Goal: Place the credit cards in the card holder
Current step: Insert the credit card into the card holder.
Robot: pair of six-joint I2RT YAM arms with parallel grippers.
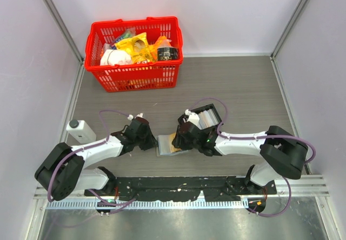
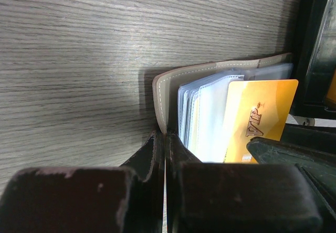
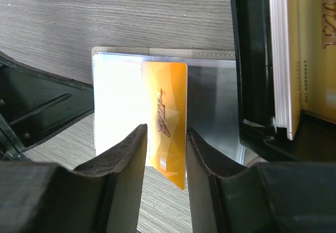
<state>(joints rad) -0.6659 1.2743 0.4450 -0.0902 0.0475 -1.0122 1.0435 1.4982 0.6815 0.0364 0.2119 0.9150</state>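
The grey-beige card holder [image 1: 164, 146] lies open on the table between my two arms, its clear pockets showing [image 2: 207, 112] [image 3: 118, 102]. My left gripper [image 1: 153, 141] [image 2: 166, 151] is shut on the holder's flap edge. An orange VIP credit card [image 1: 174, 142] [image 2: 257, 117] [image 3: 165, 102] sits partly inside a pocket, its near end sticking out. My right gripper [image 1: 182, 140] [image 3: 167, 138] straddles that near end, open, with a narrow gap at its left finger. More credit cards [image 3: 286, 60] stand stacked in the black tray [image 1: 214, 110] [image 3: 249, 60] just right of the holder.
A red basket [image 1: 135, 77] full of groceries stands at the back left. A small white device [image 1: 80, 130] lies by the left wall. The black tray's wall [image 2: 315, 44] stands right against the holder's right side.
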